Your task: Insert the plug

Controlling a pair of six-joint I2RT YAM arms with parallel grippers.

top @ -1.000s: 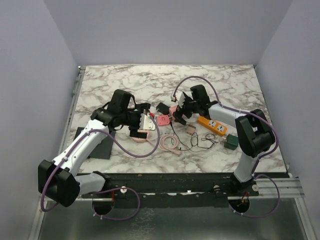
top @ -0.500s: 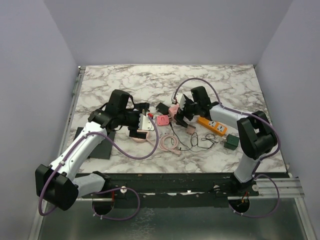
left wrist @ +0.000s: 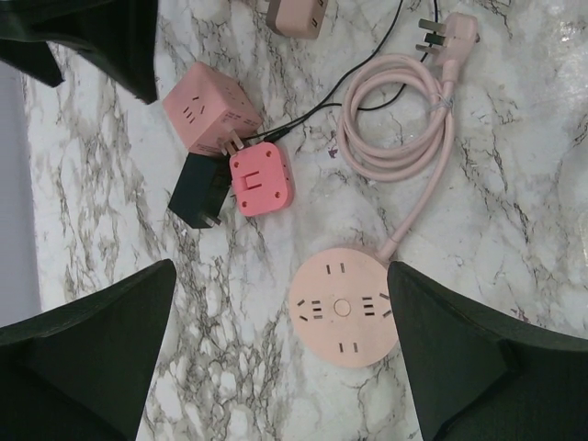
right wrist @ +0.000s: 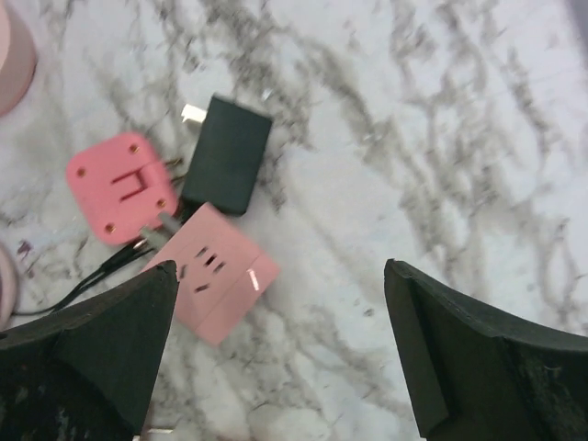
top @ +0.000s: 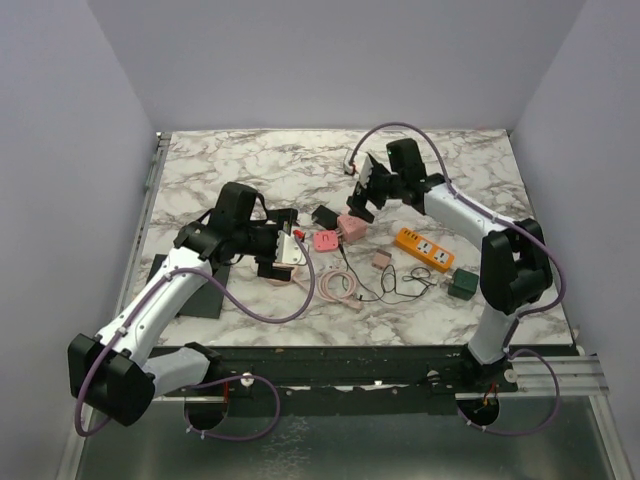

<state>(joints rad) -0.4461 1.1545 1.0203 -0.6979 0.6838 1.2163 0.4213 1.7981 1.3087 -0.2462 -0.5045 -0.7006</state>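
A round pink socket (left wrist: pixel 343 310) lies on the marble, its coiled pink cord (left wrist: pixel 395 129) ending in a three-pin plug (left wrist: pixel 450 37). My left gripper (left wrist: pixel 280 271) is open and empty high above it, the socket beside the right finger. In the top view that gripper (top: pixel 283 250) covers most of the socket. A pink cube adapter (right wrist: pixel 216 276), a coral flat adapter (right wrist: pixel 119 188) and a black plug adapter (right wrist: pixel 225 154) lie together. My right gripper (right wrist: pixel 280 266) is open and empty, raised above and behind them (top: pixel 362 190).
An orange power strip (top: pixel 425 250) and a green cube (top: pixel 462 284) lie at the right. A small beige adapter (top: pixel 382 258) with thin black wires sits mid-table. A black mat (top: pixel 190 285) lies at the left front.
My right gripper has lifted and drawn back from the pink cube toward the far side, empty. My left gripper has shifted slightly over the round socket.
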